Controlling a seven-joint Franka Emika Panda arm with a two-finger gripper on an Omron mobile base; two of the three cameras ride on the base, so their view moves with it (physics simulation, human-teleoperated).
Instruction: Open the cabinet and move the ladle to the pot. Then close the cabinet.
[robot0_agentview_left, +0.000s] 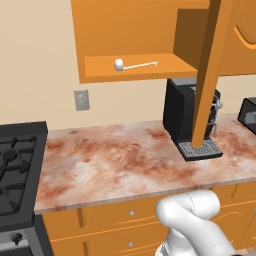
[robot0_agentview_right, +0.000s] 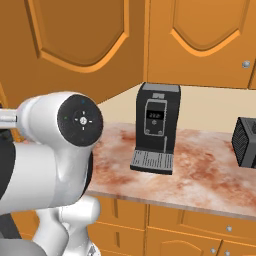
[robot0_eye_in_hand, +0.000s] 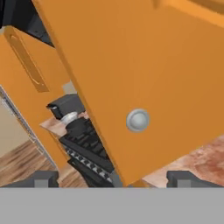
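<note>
The cabinet (robot0_agentview_left: 135, 35) is open, its door (robot0_agentview_left: 210, 75) swung out edge-on over the counter. On the cabinet's bottom shelf the ladle (robot0_agentview_left: 132, 65) lies flat, bowl to the left. In the hand view my gripper (robot0_eye_in_hand: 113, 179) is open, its two fingertips (robot0_eye_in_hand: 43, 179) wide apart just short of the door face (robot0_eye_in_hand: 144, 65). The round silver knob (robot0_eye_in_hand: 138, 120) sits ahead between them, untouched. Past the door's edge a dark grey shape (robot0_eye_in_hand: 65, 105) by the stove may be the pot; I cannot tell.
A black coffee machine (robot0_agentview_left: 190, 117) stands on the marbled counter (robot0_agentview_left: 115, 160) under the open door. A black stove (robot0_agentview_left: 17, 170) borders the counter's left end. A dark appliance (robot0_agentview_right: 246, 142) sits at the right. Drawer fronts (robot0_agentview_left: 130, 212) run below.
</note>
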